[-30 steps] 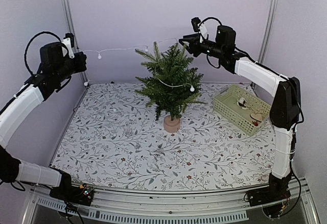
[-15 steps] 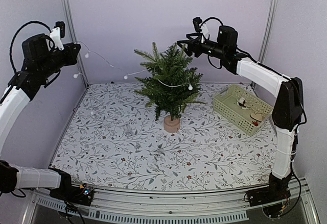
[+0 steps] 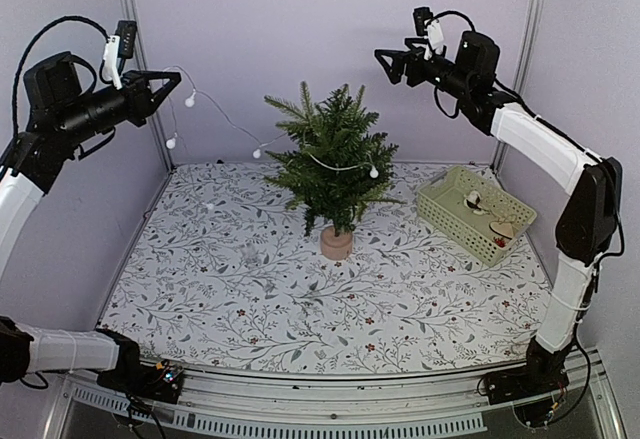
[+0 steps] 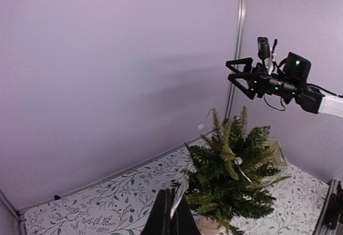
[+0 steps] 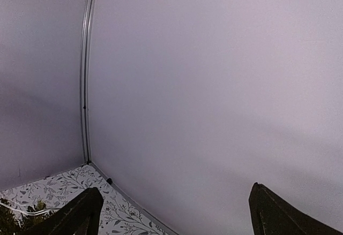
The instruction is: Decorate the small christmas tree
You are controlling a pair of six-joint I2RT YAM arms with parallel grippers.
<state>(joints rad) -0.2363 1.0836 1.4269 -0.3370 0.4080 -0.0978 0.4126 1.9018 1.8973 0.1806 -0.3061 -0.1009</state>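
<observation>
Tabletop (image 3: 250, 299): near half open, walls close at rear and both sides. Small christmas tree (image 3: 335, 164) stands centre-rear. Basket (image 3: 447, 217) at right edge, well apart from the tree. Right claw (image 3: 385, 66) open, empty, high right of treetop. Left claw (image 3: 170, 77) closed on light string (image 3: 190, 101) sagging to the tree.

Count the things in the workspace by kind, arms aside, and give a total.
small christmas tree: 1
string of lights: 1
green basket: 1
Total: 3
The small pieces inside the basket are too small to count.
</observation>
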